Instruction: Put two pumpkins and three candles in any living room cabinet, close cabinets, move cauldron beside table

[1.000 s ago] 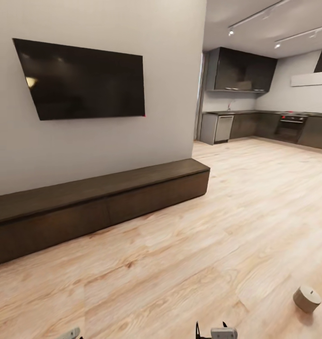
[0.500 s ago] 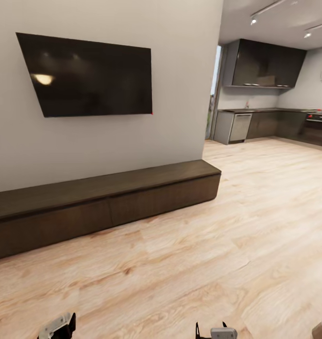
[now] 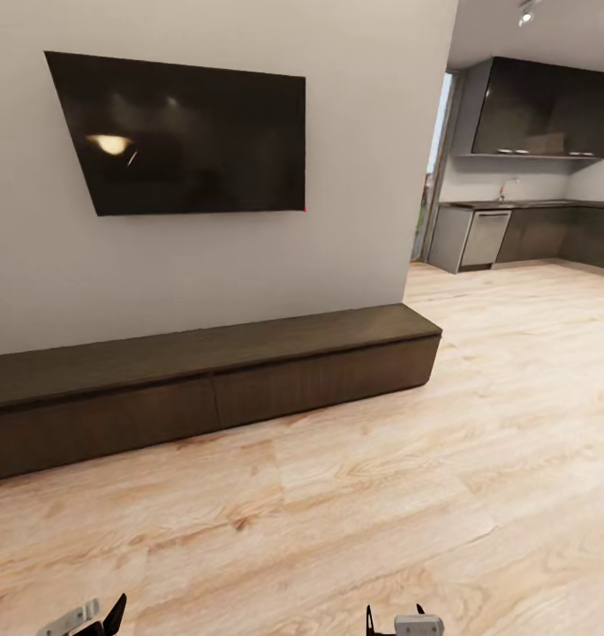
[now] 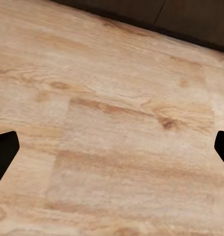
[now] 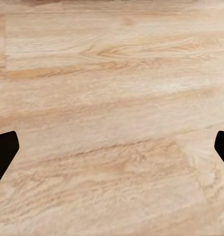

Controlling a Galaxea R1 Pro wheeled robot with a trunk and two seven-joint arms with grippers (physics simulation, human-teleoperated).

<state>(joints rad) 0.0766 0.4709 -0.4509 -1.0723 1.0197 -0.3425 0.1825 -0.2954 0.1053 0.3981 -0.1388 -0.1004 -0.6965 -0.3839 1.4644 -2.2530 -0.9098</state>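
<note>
- The cabinet (image 3: 205, 389) is the landmark here: a long, low, dark brown unit set against the base of a pale grey wall (image 3: 355, 221), its flat drawer fronts all flush and shut, its top bare.
- Directly above the cabinet, a wide black television (image 3: 183, 137) hangs on that wall, with a soft lamp glint on its screen.
- In front of the cabinet, light wood-plank floor (image 3: 355, 512) runs toward the robot, with open boards between the two.
- Past the cabinet's right end, where the wall stops, the room opens into a kitchen: dark glossy upper units (image 3: 540, 110), grey lower units with a pale appliance front (image 3: 483, 238), and a ceiling spotlight (image 3: 525, 15).
- The left gripper (image 4: 112, 147) hangs over the floor on the near side of the cabinet; in the left wrist view its two dark fingertips (image 4: 4, 150) sit far apart at opposite edges, spread wide with nothing between them, and the cabinet's dark base (image 4: 190, 22) crosses the far side of that picture.
- The right gripper (image 5: 112, 147) is likewise over bare planks, its fingertips (image 5: 4, 150) splayed apart and holding nothing.
- In the head view, parts of both grippers peek in at the lower edge, nearer the robot than the cabinet: the left gripper (image 3: 81, 617) and the right gripper (image 3: 406, 623).
</note>
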